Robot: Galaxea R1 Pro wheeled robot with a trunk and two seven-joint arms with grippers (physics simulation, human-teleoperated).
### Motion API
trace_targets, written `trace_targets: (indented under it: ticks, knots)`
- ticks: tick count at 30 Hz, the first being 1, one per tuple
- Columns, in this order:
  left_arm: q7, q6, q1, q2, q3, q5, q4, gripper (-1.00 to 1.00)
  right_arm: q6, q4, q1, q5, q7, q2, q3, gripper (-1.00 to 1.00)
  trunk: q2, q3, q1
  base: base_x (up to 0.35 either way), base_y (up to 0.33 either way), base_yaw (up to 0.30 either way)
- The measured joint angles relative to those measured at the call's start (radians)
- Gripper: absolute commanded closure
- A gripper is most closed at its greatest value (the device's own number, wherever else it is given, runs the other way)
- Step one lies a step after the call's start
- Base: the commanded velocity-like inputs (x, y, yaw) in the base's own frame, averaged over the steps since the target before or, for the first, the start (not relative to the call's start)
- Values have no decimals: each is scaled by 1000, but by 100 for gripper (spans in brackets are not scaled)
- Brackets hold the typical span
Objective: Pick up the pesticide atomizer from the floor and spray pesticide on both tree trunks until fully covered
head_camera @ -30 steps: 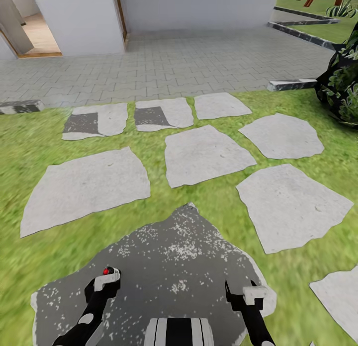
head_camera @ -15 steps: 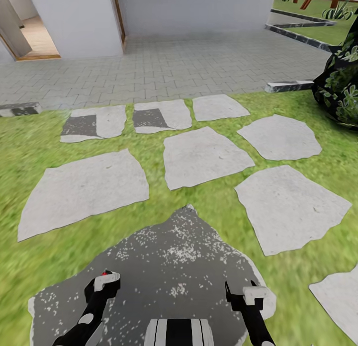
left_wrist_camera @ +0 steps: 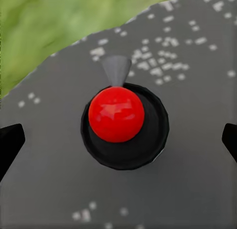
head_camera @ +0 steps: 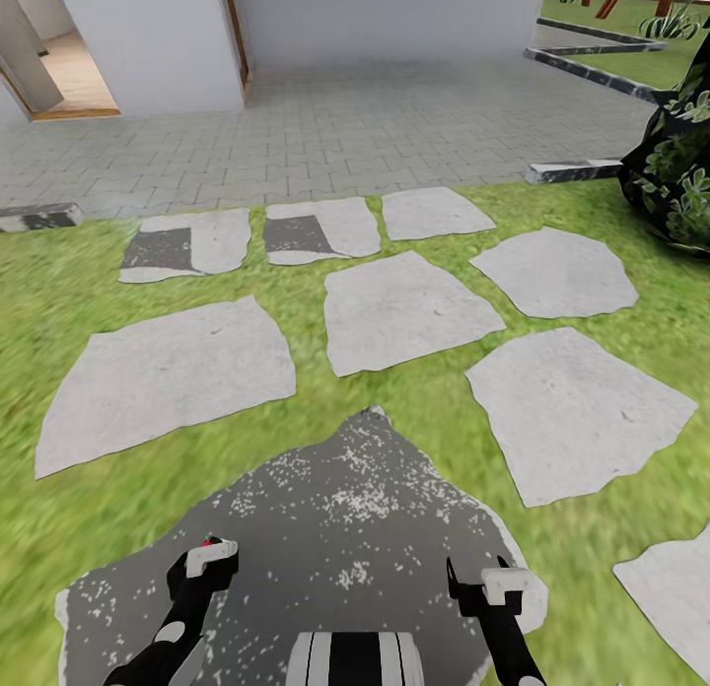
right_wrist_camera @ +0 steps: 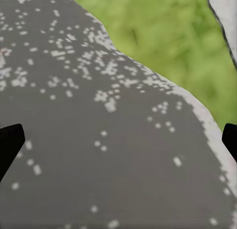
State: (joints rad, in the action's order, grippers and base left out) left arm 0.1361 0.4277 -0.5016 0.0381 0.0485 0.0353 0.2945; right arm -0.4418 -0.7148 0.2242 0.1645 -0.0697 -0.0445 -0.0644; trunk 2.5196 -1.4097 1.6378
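Hovering wide open above the pesticide atomizer [left_wrist_camera: 123,125] on the dark slab [head_camera: 345,528], left hand [left_wrist_camera: 118,140]; right hand [right_wrist_camera: 118,140] likewise open, empty.

Black arms [head_camera: 173,627] with pale-grey wrist blocks; striped black-and-white trunk [head_camera: 355,658].

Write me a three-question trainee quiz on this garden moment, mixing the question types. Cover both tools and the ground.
1. True or false: the left tool is clamped shut on the dark round pesticide atomizer with the red dot.
2. What lies under the right tool? A: grass. B: a dark-grey, white-speckled stone slab. C: brick paving.
3. Fill in: the dark broad-leaved shrub stands at the head view's ___ edge.

Key:
1. False. In the left wrist view its fingers stand wide apart on either side of the atomizer.
2. B.
3. Right.
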Motion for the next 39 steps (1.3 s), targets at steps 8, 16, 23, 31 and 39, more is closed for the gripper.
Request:
trace_targets:
  ticks: [8,16,23,31,39]
  knots:
    - [-1,-1,0,0,1,0,0,-100,1,-1,0,0,-1,-1,0,-100,0,-4,0,0,0,0]
    - [-1,-1,0,0,1,0,0,-100,1,-2,0,-1,-1,-2,-1,-100,0,-10,0,0,0,0]
    - [-1,-1,0,0,0,0,0,-100,0,-2,0,0,0,-2,0,-100,0,-10,0,1,0,0]
    - [-1,-2,0,0,0,0,0,-100,0,-2,0,0,0,-2,0,-100,0,-11,0,65,0,0]
    - [-1,-1,0,0,-1,0,0,-100,0,-2,0,0,-1,-2,0,-100,0,-11,0,6,0,0]
